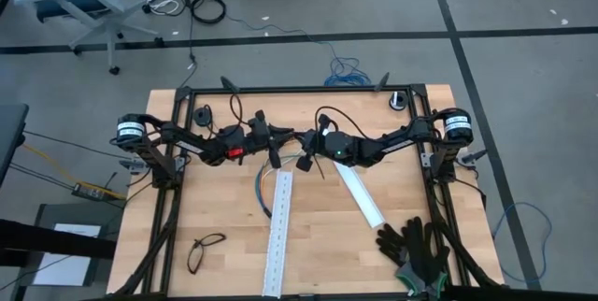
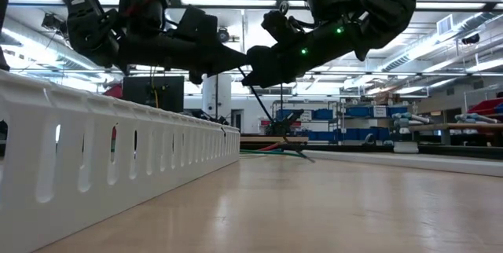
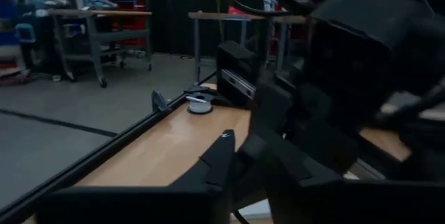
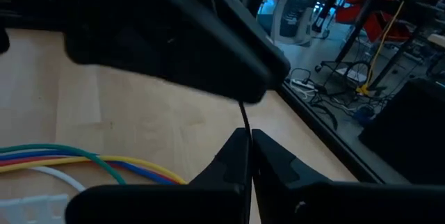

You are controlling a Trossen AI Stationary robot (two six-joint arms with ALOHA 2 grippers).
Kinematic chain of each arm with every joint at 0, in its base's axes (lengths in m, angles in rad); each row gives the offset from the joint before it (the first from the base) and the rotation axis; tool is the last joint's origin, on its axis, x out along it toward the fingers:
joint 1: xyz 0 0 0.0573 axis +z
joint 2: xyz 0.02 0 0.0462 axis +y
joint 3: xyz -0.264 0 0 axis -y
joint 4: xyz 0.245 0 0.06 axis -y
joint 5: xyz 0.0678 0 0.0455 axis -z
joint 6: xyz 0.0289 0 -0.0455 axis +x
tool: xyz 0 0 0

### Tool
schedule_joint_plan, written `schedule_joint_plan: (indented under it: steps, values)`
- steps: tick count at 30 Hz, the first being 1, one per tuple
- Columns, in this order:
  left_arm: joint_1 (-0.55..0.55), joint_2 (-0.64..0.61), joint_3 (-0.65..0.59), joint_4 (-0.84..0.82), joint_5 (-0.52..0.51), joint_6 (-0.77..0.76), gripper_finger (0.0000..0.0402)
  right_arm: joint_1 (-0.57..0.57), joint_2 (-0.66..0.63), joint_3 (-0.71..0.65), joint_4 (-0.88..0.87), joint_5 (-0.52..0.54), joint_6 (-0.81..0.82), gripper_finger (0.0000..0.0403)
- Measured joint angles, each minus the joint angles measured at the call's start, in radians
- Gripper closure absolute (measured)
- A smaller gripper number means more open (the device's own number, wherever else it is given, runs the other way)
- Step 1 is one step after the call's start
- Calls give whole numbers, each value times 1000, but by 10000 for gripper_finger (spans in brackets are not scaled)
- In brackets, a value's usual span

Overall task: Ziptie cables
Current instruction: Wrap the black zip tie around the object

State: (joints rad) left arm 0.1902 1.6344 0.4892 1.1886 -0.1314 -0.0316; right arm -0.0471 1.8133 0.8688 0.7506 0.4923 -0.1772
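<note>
Spanning most of the high view, the wooden table [image 1: 318, 236] is carrying everything, with both dark arms reaching inward from its two sides and meeting above its middle. The two white rails are lying on the boards: the longer, perforated rail [image 1: 278, 236] running straight toward the near edge, the shorter rail [image 1: 360, 193] slanting off to the right. A pair of black gloves [image 1: 416, 250] is sitting near the right front corner and a pair of glasses [image 1: 206, 250] near the left front. The cables [image 1: 264, 193] are lying just left of the longer rail's far end, curving along it, directly below the two grippers. The right gripper [image 4: 245, 156] is hovering above them with its fingers pressed together on a thin black zip tie [image 4: 243, 118]. The left gripper [image 1: 273, 144] is hanging close beside it; whether its fingers are apart or together I cannot tell.
</note>
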Motion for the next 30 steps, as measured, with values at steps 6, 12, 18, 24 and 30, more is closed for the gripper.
schedule_joint_plan:
  steps: [6,12,18,24,30]
  values:
    - [0,0,-23,-4,36,55,274,0,-9,-1,-7,0,2,403]
    - [14,0,-104,84,36,82,232,-8,-112,-85,4,-44,39,403]
    - [50,0,-178,269,164,46,229,-97,-211,-180,11,-371,147,402]
    - [79,0,-163,239,357,-7,229,-207,-184,-186,69,-842,283,402]
    - [79,0,-121,235,470,-1,229,-245,-129,-186,232,-1087,347,402]
